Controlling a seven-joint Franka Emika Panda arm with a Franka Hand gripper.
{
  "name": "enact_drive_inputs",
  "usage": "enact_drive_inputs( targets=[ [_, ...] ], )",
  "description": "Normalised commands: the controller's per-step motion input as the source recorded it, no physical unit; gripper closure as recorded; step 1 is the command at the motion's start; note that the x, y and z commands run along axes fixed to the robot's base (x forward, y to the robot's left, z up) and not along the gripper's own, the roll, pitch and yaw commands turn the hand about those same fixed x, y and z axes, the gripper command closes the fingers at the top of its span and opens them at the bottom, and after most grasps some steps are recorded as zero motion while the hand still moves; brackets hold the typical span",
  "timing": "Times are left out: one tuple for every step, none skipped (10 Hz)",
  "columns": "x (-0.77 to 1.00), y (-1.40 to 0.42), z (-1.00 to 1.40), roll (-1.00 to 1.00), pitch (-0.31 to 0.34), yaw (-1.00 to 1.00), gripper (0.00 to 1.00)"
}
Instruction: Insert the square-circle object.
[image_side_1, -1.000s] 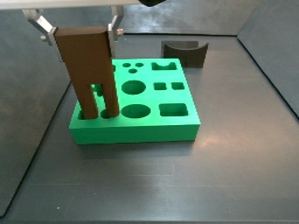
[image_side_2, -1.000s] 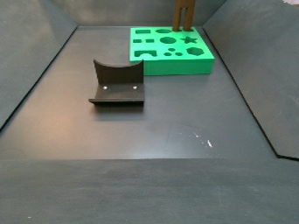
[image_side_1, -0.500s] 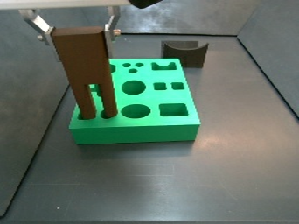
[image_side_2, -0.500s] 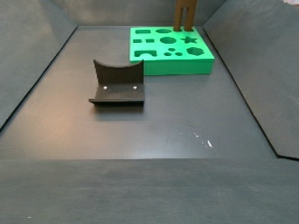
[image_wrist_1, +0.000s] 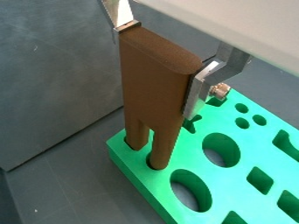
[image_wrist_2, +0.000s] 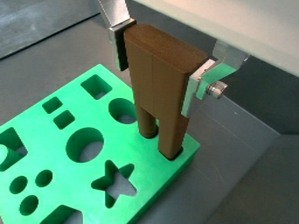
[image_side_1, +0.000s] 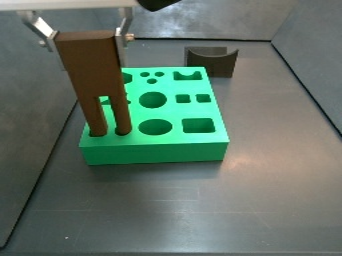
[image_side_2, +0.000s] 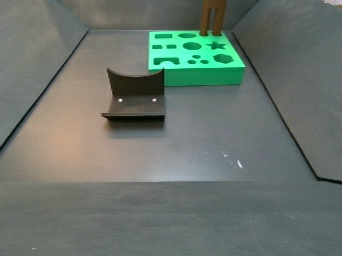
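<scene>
The square-circle object (image_side_1: 91, 80) is a tall brown block with two prongs. It stands upright at a corner of the green block (image_side_1: 147, 152). My gripper (image_side_1: 87, 36) is shut on its upper end, one silver finger on each side. In both wrist views the gripper (image_wrist_1: 163, 54) (image_wrist_2: 162, 61) holds the object (image_wrist_1: 155, 87) (image_wrist_2: 158, 83) with its prong ends down in the green block (image_wrist_1: 128, 162) (image_wrist_2: 158, 175). How deep they sit is hidden. In a side view only the object's lower part (image_side_2: 211, 15) shows above the green block (image_side_2: 201, 77).
The green block's top has several cut-out holes, among them a star (image_wrist_2: 111, 179), circles and squares. The dark fixture with a curved top (image_side_2: 134, 95) (image_side_1: 211, 60) stands on the grey floor apart from the green block. Dark walls ring the floor.
The gripper and the brown block have shifted slightly leftward in a side view. The prong ends stay at the green block's corner. Nothing else has moved.
</scene>
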Motion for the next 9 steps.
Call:
enact_drive_inputs(
  targets=[
    [-0.11, 0.0, -0.01, 0.0, 0.0, -0.07, 1.0],
    [0.0, 0.0, -0.04, 0.0, 0.0, 0.0, 1.0],
    [0.0, 0.0, -0.72, 0.01, -0.08, 0.0, 1.0],
    [0.1, 0.0, -0.88, 0.11, 0.0, 0.0, 1.0],
    [0.05, 0.0, -0.77, 0.1, -0.003, 0.0, 1.0],
    [0.0, 0.0, -0.63, 0.07, -0.017, 0.0, 1.0],
    [0.0, 0.0, -0.66, 0.12, -0.033, 0.0, 1.0],
    [0.0, -0.01, -0.75, 0.21, -0.053, 0.0, 1.0],
    [0.0, -0.06, -0.88, 0.16, -0.134, 0.0, 1.0]
  ],
)
